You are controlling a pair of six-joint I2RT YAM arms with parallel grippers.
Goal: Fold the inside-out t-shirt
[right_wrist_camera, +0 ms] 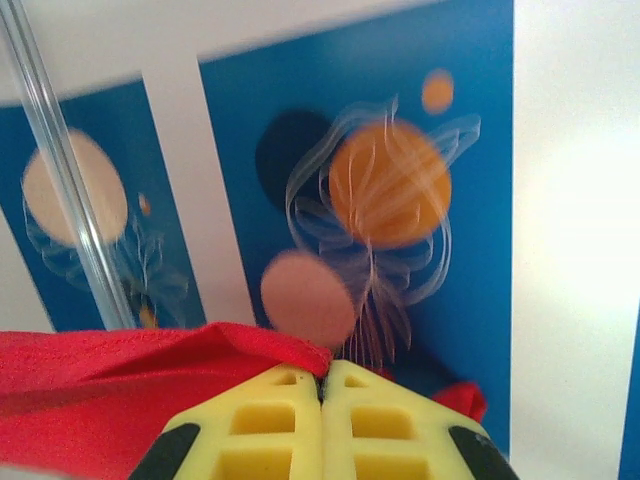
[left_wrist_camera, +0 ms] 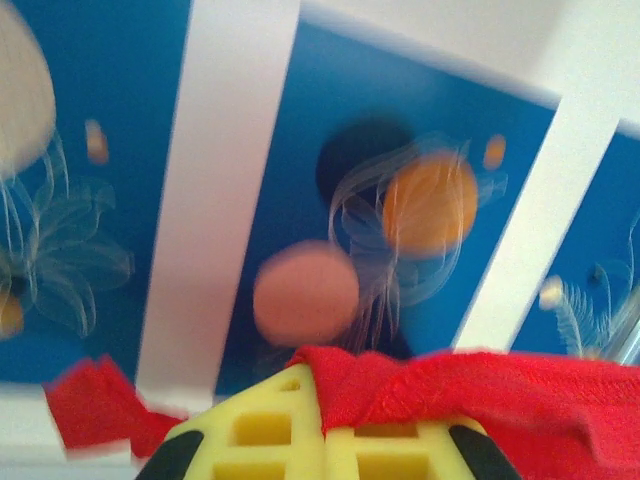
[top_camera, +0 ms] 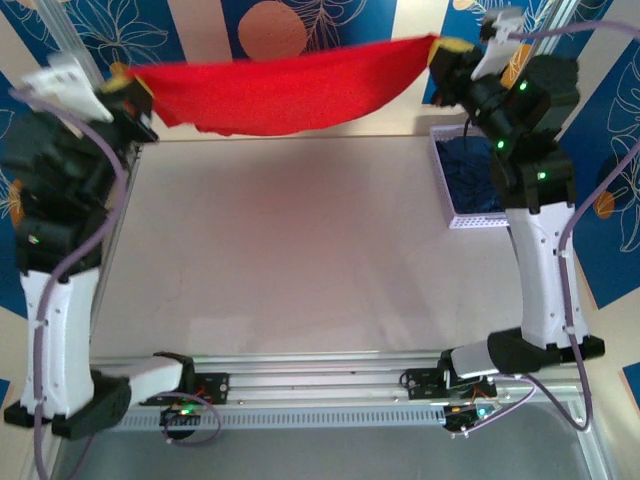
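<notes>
Above the table's far edge, the left gripper and right gripper — both clamped on the t-shirt — hold it stretched; next, likely, lowering it flat.

The left arm and the right arm share one build: a white lower link, bulky black joint housings above it and a black foot, with small green lights glowing on the joints. A pale lilac cable loops along the outside of each arm. The left hand and the right hand have yellow fingers moulded with rectangular recesses, with black patches at their outer lower corners.
</notes>
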